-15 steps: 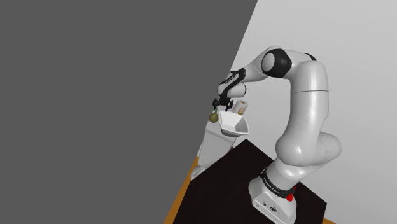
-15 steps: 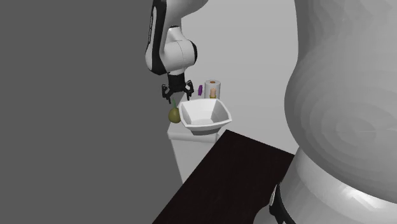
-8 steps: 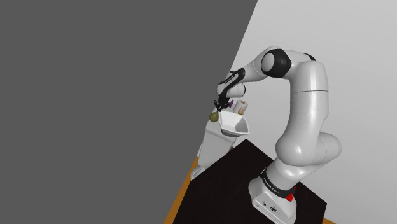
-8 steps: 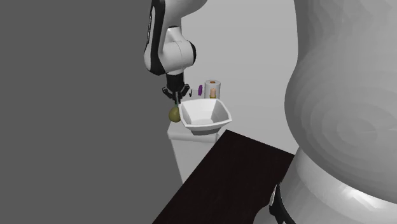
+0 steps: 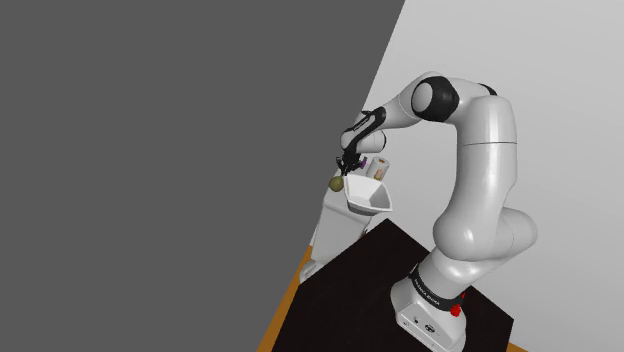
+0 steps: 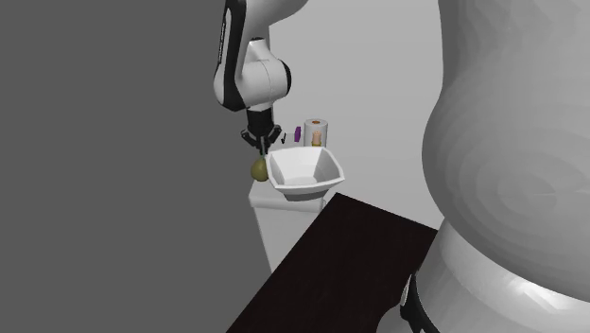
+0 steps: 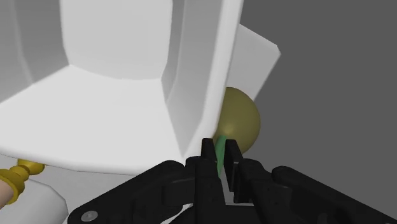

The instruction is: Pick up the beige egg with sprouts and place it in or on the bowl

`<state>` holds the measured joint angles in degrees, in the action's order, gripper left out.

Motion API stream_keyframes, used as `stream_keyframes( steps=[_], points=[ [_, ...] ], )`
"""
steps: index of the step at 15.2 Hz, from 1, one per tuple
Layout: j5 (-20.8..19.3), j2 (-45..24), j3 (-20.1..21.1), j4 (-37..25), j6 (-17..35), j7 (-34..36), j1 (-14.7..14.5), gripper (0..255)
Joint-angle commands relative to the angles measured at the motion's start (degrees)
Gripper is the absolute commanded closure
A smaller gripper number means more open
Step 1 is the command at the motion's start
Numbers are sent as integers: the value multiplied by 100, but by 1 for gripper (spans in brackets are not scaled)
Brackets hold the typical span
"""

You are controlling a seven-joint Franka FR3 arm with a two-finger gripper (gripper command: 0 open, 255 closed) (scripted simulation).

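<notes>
The olive-beige egg (image 7: 240,119) sits beside the outer wall of the white bowl (image 7: 114,95), with a green sprout (image 7: 220,154) rising from it. My gripper (image 7: 220,159) is directly over the egg, its two black fingers shut on the green sprout. In the shoulder view the egg (image 5: 337,184) rests at the edge of a white pedestal (image 5: 335,225), just left of the bowl (image 5: 368,193), under the gripper (image 5: 345,168). From the second exterior view the egg (image 6: 258,168) sits left of the bowl (image 6: 304,173), below the gripper (image 6: 259,147).
Behind the bowl stand a white roll with a beige thing in front of it and a small purple object (image 6: 297,133). A dark grey wall (image 5: 180,150) runs close along the pedestal's left. The dark tabletop (image 5: 400,270) carries the arm's stand (image 5: 432,310).
The fingers, apart a second ago, have closed on the sprout above the egg. The arm and the egg have barely shifted.
</notes>
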<state>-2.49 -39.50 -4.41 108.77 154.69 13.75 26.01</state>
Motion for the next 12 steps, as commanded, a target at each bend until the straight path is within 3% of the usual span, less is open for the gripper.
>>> stream_keyframes(
  steps=[1, 12],
  points=[
    [-10, 142, 48, 44, -97, 6, -75, 255],
    [-12, 834, 23, 177, -654, -29, -102, 255]
  ],
)
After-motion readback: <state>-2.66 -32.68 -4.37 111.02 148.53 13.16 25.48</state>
